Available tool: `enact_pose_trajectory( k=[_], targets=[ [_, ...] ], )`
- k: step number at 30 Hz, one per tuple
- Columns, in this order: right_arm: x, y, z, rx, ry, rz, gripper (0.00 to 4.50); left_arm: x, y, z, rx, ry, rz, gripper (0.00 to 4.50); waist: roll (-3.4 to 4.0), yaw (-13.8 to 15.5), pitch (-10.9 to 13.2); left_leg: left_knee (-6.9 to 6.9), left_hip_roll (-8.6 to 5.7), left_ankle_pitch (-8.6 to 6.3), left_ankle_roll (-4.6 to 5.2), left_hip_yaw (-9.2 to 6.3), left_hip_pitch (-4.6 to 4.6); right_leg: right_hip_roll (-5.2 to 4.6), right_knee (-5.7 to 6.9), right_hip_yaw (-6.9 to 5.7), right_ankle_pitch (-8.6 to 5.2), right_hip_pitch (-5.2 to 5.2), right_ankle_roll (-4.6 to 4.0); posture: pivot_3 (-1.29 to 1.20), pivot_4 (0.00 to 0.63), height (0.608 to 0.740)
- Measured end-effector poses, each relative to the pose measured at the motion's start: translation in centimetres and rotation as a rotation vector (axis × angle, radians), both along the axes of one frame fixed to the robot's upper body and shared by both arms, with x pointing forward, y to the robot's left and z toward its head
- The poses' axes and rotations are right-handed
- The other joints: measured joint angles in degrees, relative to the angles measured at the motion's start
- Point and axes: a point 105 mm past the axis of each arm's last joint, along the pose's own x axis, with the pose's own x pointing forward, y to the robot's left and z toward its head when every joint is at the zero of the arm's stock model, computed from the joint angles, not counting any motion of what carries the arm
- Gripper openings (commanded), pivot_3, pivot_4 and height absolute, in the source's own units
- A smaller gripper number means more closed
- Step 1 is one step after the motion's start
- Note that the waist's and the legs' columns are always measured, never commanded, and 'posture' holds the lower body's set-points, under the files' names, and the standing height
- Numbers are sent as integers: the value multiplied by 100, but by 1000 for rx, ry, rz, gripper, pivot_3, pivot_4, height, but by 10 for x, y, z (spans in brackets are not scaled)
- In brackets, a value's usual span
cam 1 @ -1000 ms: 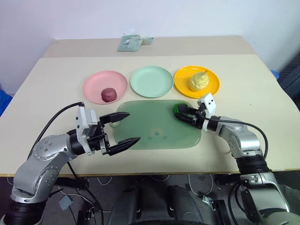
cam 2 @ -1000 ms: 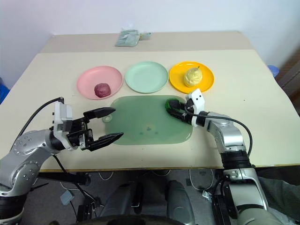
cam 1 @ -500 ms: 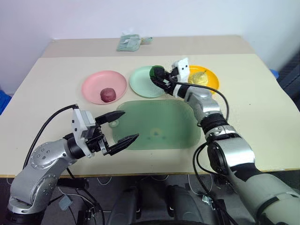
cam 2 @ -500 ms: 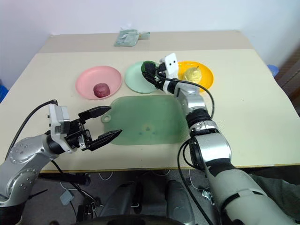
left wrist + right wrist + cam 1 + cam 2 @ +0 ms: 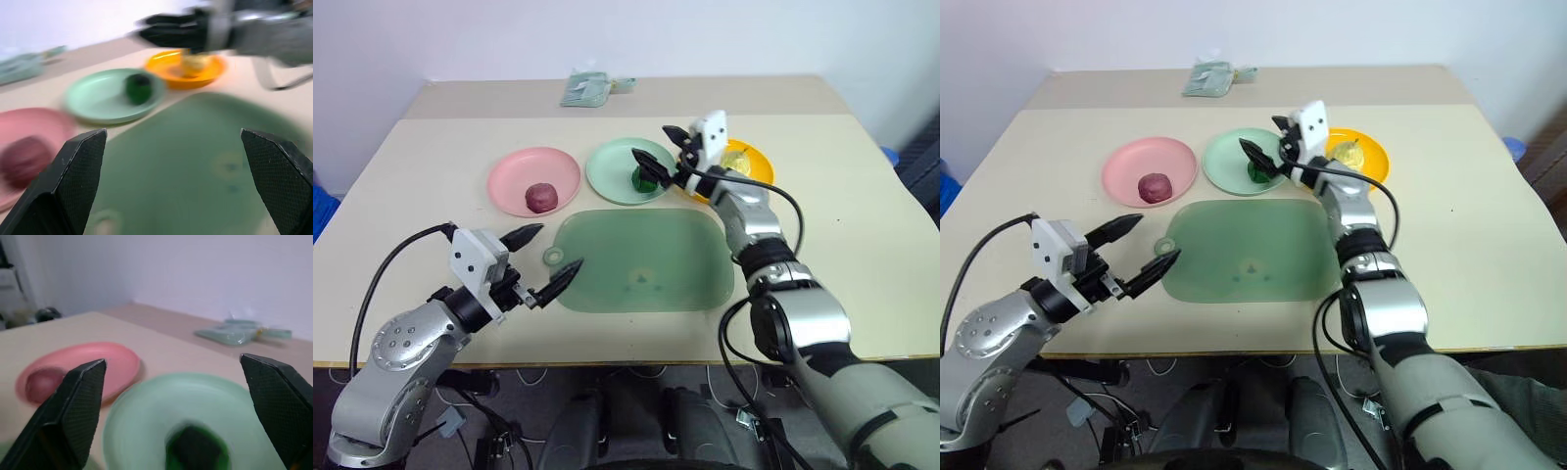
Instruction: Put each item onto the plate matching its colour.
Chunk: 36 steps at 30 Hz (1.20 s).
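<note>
Left gripper [image 5: 540, 264], nearest, jaws spread wide and empty, hovering at the near-left corner of the green mat [image 5: 646, 259]. Beyond the mat, right gripper [image 5: 658, 147] also wide apart and empty, poised directly over the green chunk [image 5: 646, 177], now lying on the mint plate [image 5: 612, 171]. To either side: purple lump [image 5: 539, 197] on the pink plate [image 5: 514, 171], yellow knobbly piece [image 5: 1345, 153] on the orange plate [image 5: 759, 162]. Every item seemingly matched by colour; right arm far nearer the plates, probably only a withdrawal left.

Green chunk [image 5: 195, 450] sat on mint plate [image 5: 146, 406], pink plate [image 5: 98, 362] beyond held purple lump [image 5: 44, 382], right gripper's [image 5: 173, 396] fingers [image 5: 73, 401] spread wide
</note>
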Motion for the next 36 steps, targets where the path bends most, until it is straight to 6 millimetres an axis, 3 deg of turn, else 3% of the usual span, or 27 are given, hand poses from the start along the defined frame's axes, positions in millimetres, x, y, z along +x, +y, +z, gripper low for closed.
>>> enact_pose_trajectory(
  k=[3,6,14,23,36],
  targets=[
    [-37,-29,-34,-83,81,-10,4454,3,2,-5,32,6,22,4500,2,-10,1,-3,0,-2,3,3,-3,-2,-5,1,0,-4,1,0,150,740],
    [-71,-52,-54,-163,134,-67,4454,3,6,-13,51,34,23,4500,5,-73,1,-4,3,-2,3,5,0,0,-2,5,-9,-7,-15,0,150,740],
    [-122,-98,-63,-268,179,-273,4454,2,19,-25,36,71,15,4500,2,52,0,13,5,-1,4,6,3,-1,-22,4,-14,13,-21,0,150,740],
    [-137,-134,-47,-320,161,-392,4454,14,21,-32,12,57,-6,4500,-3,96,0,14,5,-1,5,7,3,-2,-32,4,-14,17,-20,0,150,740],
    [-138,-142,-53,-327,176,-362,4454,15,24,-39,7,39,-33,4500,-5,103,1,15,6,-1,6,7,2,-3,-33,4,-14,19,-20,0,150,740]
  ],
)
